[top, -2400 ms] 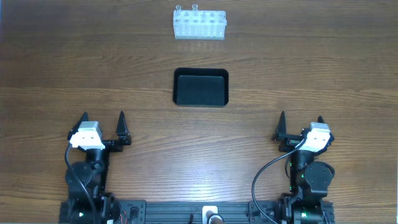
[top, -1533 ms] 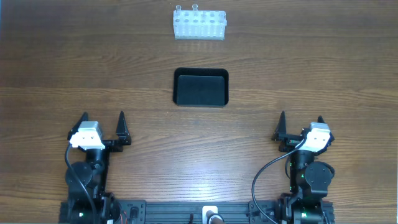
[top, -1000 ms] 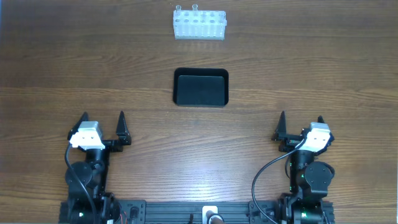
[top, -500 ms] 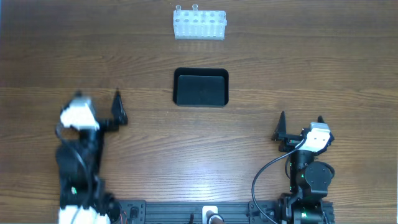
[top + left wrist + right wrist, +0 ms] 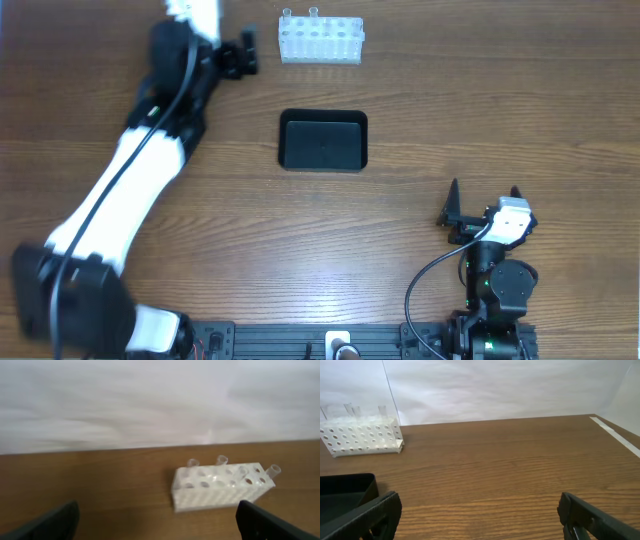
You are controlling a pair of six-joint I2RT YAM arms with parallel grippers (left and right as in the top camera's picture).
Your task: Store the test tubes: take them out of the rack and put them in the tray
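Left gripper (image 5: 240, 58) is seen released, fingers spread wide, arm stretched far up table (image 5: 520, 100); it is stationed near left end of rack (image 5: 320, 44), apart from it. Test tubes (image 5: 221, 460) are seen standing in rack. Black tray (image 5: 323, 142) is set between rack and arm bases. Right gripper (image 5: 484, 198) is parked near own base, fingers parted.

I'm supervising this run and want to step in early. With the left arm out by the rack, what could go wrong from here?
1. The left gripper, open, hangs close to one end of the rack; the rack looks loose on the table, so a sideways approach might shove it.
2. The test tubes stand near one another and one at the end looks tilted; the wide fingers might knock a neighbour.
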